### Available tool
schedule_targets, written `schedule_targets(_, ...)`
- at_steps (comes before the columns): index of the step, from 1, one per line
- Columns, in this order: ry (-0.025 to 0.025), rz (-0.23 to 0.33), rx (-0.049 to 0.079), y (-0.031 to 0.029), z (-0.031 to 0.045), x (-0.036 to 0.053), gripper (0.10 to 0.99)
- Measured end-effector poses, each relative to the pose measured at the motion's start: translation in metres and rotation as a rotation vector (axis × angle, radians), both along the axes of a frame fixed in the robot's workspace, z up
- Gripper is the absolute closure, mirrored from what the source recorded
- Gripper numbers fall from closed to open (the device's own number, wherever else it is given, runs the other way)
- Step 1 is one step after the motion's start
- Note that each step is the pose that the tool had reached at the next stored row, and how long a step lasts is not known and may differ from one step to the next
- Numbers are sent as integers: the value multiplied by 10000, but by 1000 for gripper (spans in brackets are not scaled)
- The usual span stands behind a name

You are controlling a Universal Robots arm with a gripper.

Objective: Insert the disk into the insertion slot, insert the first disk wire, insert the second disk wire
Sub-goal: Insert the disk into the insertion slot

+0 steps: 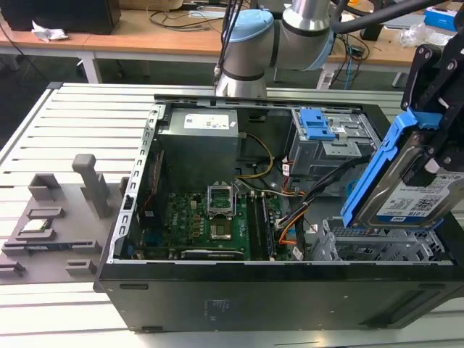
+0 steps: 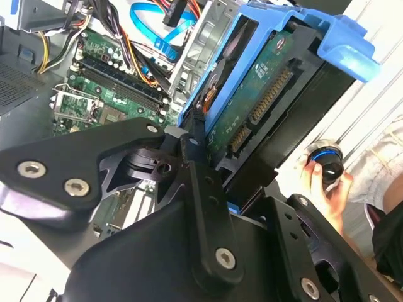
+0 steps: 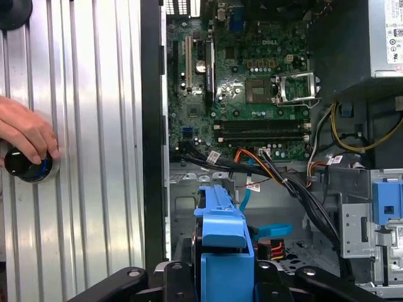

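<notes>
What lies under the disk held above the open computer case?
The insertion slot, a perforated metal cage, sits below the disk. The disk hides part of the cage.

Arm (image 1: 246, 36): silver-grey tubes, rounded joints with pale-blue caps.
Cable (image 1: 370, 18): thick black hose, far behind the fingers (image 2: 200, 135).
Gripper (image 1: 433, 134): matte black, angular linkage plates.
Screws (image 2: 77, 186): silver round heads, on plates just behind the fingers.

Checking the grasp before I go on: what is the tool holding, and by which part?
The tool holds the silver rectangular hard drive in its bright blue plastic carrier frame, clamped at the frame's raised end.
</notes>
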State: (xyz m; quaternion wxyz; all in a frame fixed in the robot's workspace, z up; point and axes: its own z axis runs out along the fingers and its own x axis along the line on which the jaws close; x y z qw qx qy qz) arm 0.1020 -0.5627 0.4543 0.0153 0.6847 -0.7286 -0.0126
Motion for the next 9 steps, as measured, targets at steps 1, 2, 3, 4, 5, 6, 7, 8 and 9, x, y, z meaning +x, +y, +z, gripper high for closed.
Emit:
schedule_targets(1, -1, -1, 1, 3, -13, -3, 725)
schedule_targets(2, -1, 1, -3, 10, -43, -6, 725)
schedule_targets(3, -1, 4, -6, 19, -76, -7, 725)
schedule_targets(4, 0, 9, -7, 28, -92, -7, 725)
schedule_targets(5, 0, 14, -7, 36, -105, -8, 725)
schedule_targets(6, -1, 16, -8, 47, -121, -7, 725)
schedule_targets(7, 0, 17, -12, 59, -136, -7, 725)
schedule_targets(8, -1, 18, -23, 73, -158, -7, 725)
schedule_targets(9, 0, 17, -28, 81, -171, -7, 725)
